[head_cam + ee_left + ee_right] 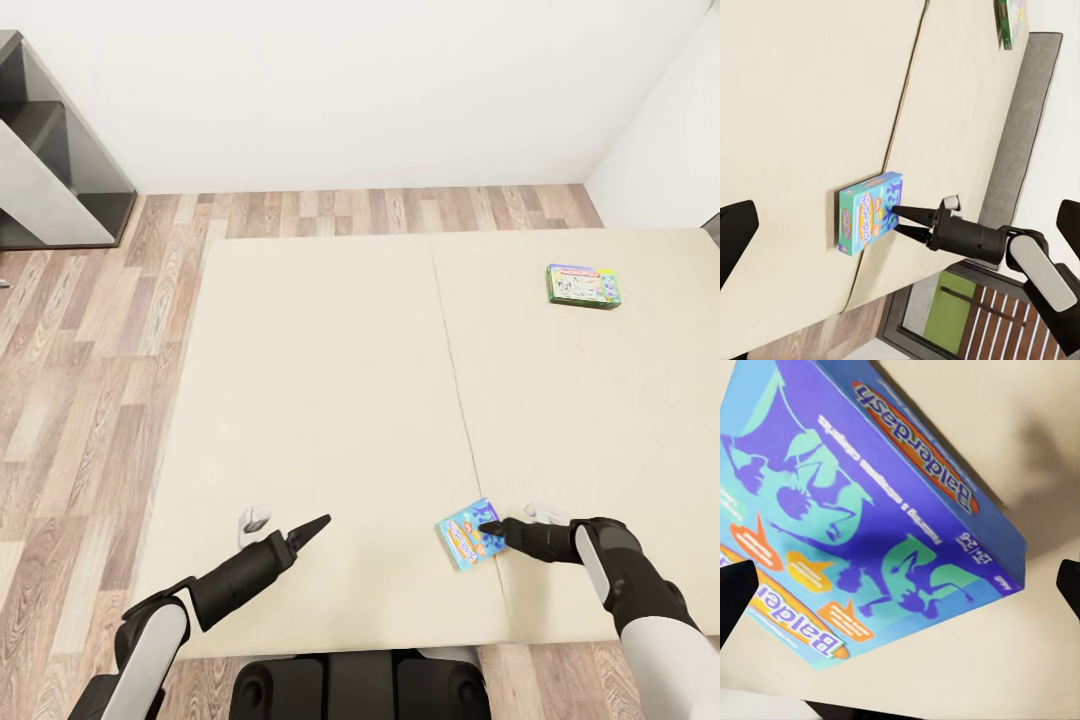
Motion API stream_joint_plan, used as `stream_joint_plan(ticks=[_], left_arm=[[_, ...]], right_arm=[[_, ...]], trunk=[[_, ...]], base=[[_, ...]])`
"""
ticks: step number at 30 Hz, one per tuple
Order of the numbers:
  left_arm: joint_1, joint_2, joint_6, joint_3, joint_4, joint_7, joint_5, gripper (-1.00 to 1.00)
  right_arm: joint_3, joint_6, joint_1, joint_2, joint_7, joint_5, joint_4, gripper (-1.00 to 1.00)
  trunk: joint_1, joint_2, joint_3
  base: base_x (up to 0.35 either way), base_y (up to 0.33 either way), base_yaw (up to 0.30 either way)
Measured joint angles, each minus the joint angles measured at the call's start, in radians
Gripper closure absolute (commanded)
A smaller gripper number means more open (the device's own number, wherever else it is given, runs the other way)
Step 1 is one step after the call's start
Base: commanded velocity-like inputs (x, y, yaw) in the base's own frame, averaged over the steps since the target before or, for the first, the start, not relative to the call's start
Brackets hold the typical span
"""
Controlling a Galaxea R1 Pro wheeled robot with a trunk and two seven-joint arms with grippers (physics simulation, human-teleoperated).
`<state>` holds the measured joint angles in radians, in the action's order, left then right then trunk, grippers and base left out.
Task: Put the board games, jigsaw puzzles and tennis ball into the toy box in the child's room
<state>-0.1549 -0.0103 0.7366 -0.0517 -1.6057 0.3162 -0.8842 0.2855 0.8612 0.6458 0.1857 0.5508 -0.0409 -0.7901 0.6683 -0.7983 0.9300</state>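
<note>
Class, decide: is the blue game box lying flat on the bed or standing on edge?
Lying flat: the blue game box shows its printed face upward on the bed.

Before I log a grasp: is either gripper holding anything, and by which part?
Nothing held yet. The right gripper is open at the blue box's edge, fingers apart, not closed on it. The left gripper is off to its side.

On the bed [340, 400], the smaller board game [468, 534] lies near the front edge, across the mattress seam, while the Monopoly box [582, 285] lies far behind it toward the right.
</note>
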Motion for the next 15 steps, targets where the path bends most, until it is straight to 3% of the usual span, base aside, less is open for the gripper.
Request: stream_joint_plan(ticks=[15], left_arm=[[0.002,0.000,0.000,0.003,0.000,0.003,0.000,-1.00]], right_arm=[[-0.003,0.015,0.002,-0.023,0.004,-0.042,0.001,-1.00]], trunk=[[0.000,0.000,0.000]], base=[[0.000,0.000,0.000]])
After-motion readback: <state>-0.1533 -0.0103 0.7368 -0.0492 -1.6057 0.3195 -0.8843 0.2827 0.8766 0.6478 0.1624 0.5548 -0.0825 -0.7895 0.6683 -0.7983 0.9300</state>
